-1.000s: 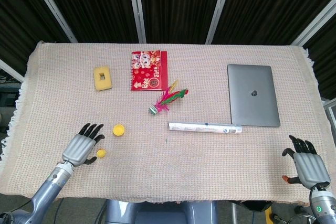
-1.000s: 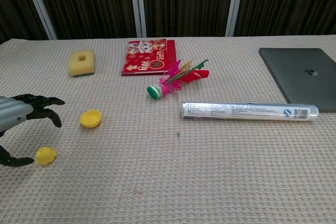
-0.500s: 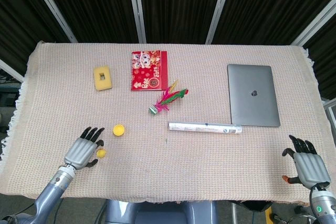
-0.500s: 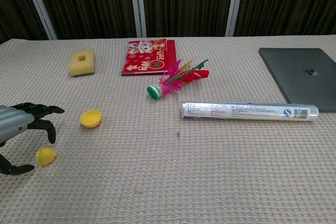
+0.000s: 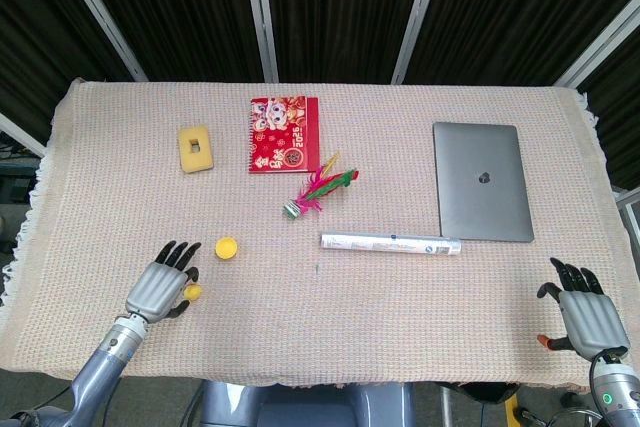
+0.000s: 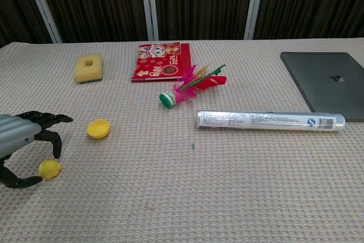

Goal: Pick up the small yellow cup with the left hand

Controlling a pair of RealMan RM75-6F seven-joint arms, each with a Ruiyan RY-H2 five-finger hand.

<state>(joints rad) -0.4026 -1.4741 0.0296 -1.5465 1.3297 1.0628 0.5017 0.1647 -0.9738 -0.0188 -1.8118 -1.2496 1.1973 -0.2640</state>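
Chest view shows the left hand (image 6: 20,143) low over the beige woven cloth (image 6: 227,197), dark fingers (image 6: 48,119) curled apart around the small yellow cup (image 6: 49,168) without clearly gripping it. By the near right corner, the right hand (image 5: 585,315) rests with fingers spread, holding nothing.

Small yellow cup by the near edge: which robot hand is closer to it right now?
Left. The left robot hand curls around the small cup, fingers either side, not yet gripping. The right robot hand sits at the table's near right corner.
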